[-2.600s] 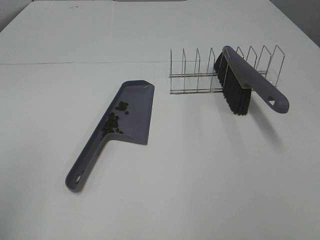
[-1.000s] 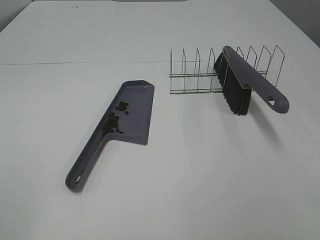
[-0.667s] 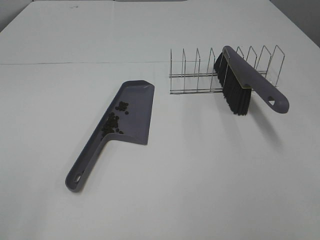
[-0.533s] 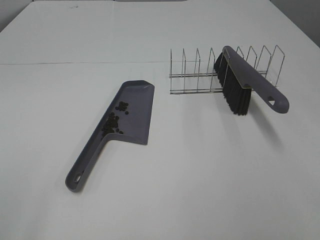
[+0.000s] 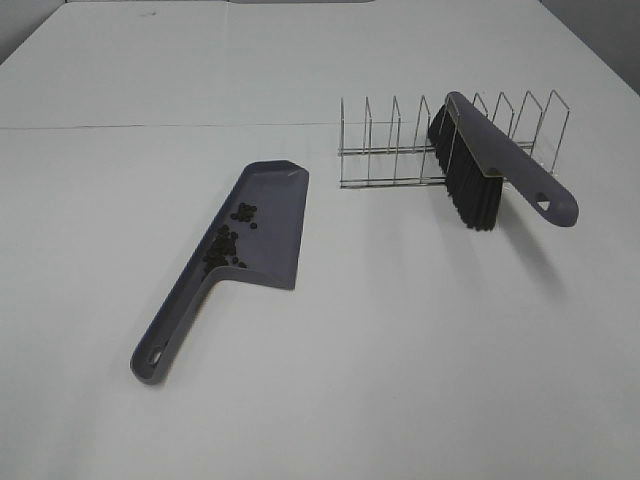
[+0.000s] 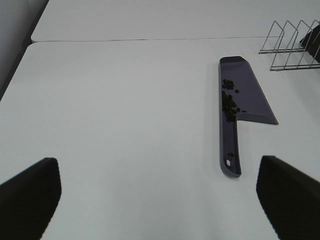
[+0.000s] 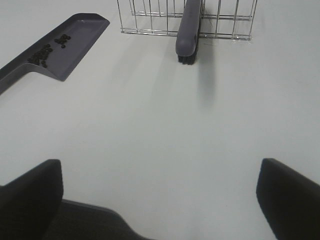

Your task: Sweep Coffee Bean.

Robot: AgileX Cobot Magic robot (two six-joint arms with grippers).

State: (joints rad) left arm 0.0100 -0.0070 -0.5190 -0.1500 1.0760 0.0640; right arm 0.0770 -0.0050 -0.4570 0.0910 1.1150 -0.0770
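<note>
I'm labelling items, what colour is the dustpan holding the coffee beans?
The dustpan is a greyish purple, clearest in the exterior high view.

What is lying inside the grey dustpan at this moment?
Inside the dustpan lie the coffee beans, a dark cluster along its raised side wall near the handle. The rest of the pan floor is bare. Whether more beans lie underneath the clustered ones cannot be seen.

high overview, wrist views share dustpan (image 5: pixel 262 215)
</note>
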